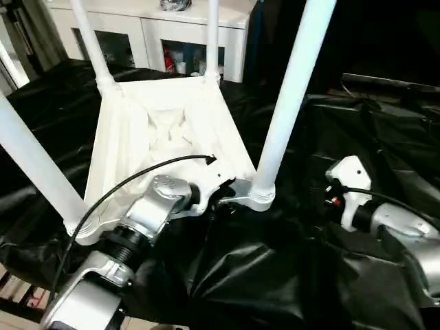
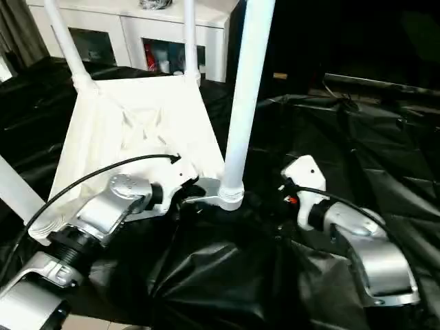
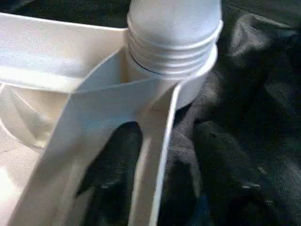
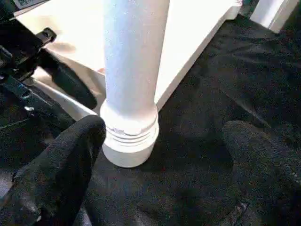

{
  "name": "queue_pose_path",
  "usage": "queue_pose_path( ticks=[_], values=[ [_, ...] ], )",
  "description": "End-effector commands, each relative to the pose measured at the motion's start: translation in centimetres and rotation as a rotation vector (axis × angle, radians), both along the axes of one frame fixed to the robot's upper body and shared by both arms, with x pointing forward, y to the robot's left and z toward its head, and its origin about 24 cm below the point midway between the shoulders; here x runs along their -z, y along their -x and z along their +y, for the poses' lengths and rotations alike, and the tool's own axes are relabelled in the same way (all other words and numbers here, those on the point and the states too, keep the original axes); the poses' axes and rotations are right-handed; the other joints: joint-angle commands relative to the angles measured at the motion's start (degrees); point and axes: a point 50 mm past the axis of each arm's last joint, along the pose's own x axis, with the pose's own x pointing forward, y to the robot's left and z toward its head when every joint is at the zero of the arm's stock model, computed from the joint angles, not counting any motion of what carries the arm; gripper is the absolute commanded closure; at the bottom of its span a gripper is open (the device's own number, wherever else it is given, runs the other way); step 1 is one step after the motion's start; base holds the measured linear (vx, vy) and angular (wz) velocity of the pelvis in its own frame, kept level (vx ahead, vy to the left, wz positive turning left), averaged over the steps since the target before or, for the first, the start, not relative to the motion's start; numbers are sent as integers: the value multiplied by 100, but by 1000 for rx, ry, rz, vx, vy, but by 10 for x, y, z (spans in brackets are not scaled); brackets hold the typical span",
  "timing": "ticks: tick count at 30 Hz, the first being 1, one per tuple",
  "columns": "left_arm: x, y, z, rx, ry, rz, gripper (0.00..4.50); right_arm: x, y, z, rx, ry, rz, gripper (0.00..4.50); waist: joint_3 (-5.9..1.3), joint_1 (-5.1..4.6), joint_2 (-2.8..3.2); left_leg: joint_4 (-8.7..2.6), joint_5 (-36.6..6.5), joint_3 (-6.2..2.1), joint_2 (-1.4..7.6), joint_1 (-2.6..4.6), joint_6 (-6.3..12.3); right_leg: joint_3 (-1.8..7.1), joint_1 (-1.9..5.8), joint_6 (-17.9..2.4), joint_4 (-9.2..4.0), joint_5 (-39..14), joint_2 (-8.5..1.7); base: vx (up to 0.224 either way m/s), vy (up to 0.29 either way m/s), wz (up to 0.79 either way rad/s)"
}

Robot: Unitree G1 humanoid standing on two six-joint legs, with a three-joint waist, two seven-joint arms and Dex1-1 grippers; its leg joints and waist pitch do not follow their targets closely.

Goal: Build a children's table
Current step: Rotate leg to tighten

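Note:
The children's table lies upside down on black cloth, its ribbed underside (image 1: 165, 130) facing up. Legs stand in the corner sockets: the near right leg (image 1: 292, 96), the near left leg (image 1: 31, 161) and two far legs (image 1: 91, 48). My left gripper (image 3: 164, 134) is at the top's near rim beside the near right socket (image 1: 260, 198). It is open, one finger inside the rim wall and one outside, with a gap showing. My right gripper (image 4: 164, 129) hovers low just right of that socket. It is wide open, its fingers (image 4: 61, 169) apart from the leg.
Black cloth (image 1: 227, 275) covers the work surface in crumpled folds. White cabinets (image 1: 158, 34) with glass doors stand behind the table. A black cable (image 1: 130, 179) arcs over my left forearm. Open cloth lies to the right of my right arm.

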Motion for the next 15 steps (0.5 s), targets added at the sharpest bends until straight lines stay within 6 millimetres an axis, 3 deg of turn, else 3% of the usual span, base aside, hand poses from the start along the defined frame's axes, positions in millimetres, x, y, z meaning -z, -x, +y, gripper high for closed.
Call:
queue_pose_path(
  ticks=[1,7,8,15],
  values=[
    [-4,-1,4,32,12,-3,274,-8,1,5,-46,-25,-19,0,-376,-3,-30,-384,-1848,-63,116,76,239,143,275,-484,-582,-2972,-309,0,0,0],
    [-5,-2,9,52,12,-16,340,-5,-1,9,-85,-16,17,0,-381,-21,0,-414,-1975,-77,146,98,220,144,283,-592,-570,-2799,-321,0,0,0],
    [-4,-2,10,54,5,-25,345,-4,-2,9,-87,-4,26,0,-383,-34,-21,-414,-1973,-76,139,90,223,144,291,-610,-569,-2781,-318,0,0,0],
    [5,-5,14,82,-42,-19,399,3,-11,10,-82,35,61,0,-396,-52,-7,-404,-1891,-69,133,91,201,157,293,-633,-568,-2743,-332,0,0,0]
  ],
)
